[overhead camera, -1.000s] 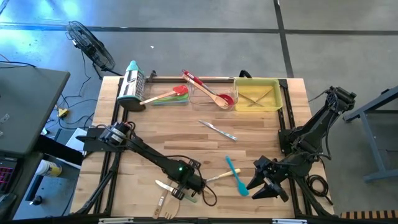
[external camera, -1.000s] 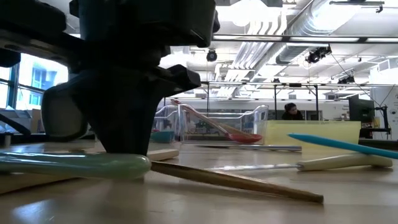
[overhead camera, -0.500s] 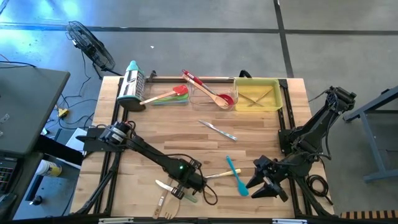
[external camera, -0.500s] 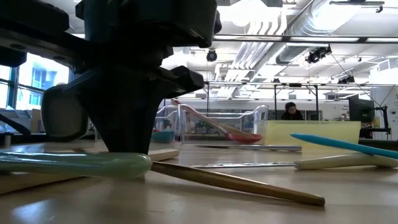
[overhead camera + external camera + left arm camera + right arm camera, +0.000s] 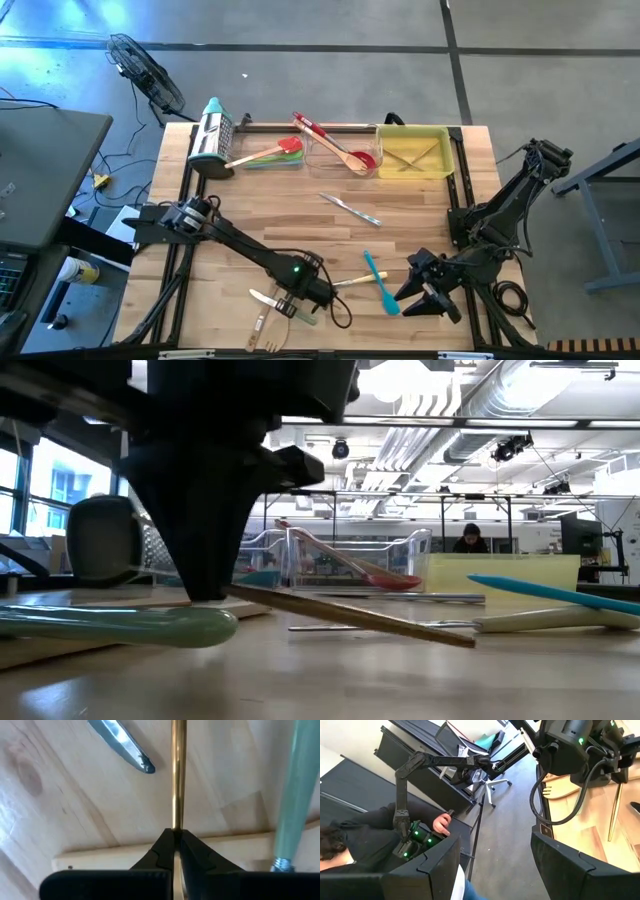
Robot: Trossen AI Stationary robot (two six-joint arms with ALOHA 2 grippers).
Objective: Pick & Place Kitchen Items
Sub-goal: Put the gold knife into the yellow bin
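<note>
Brass-coloured stick (image 5: 178,770), thin and straight, sits pinched between the fingers of my left gripper (image 5: 300,303), which is closed on it down at the 6 o'clock edge of the counter (image 5: 300,215); in the low view the stick (image 5: 350,614) slants, its gripped end raised and its far end low near the wood. Just beside my left gripper lie a pale green handled utensil (image 5: 120,625), a pale wooden utensil (image 5: 100,860) under my fingers, and a small metal knife (image 5: 122,745) whose tip points toward the stick without touching it. My right gripper (image 5: 428,300) hovers near the 5 o'clock corner with its fingers spread apart and nothing between them. Between my two grippers, a blue spatula (image 5: 378,280) lies across a wooden-handled utensil (image 5: 355,283). Near the counter's centre rests another metal knife (image 5: 350,209). Toward 12 o'clock a clear tray (image 5: 335,150) holds a red spoon-like utensil (image 5: 345,152), and the yellow tray (image 5: 412,152) just beside it, toward 1 o'clock, holds thin wooden pieces. At 11 o'clock stands a steel grater (image 5: 212,135) with a red spatula (image 5: 275,152) lying beside it. Beyond the counter, in my right wrist view, a person's hand (image 5: 441,822) rests on other equipment.
</note>
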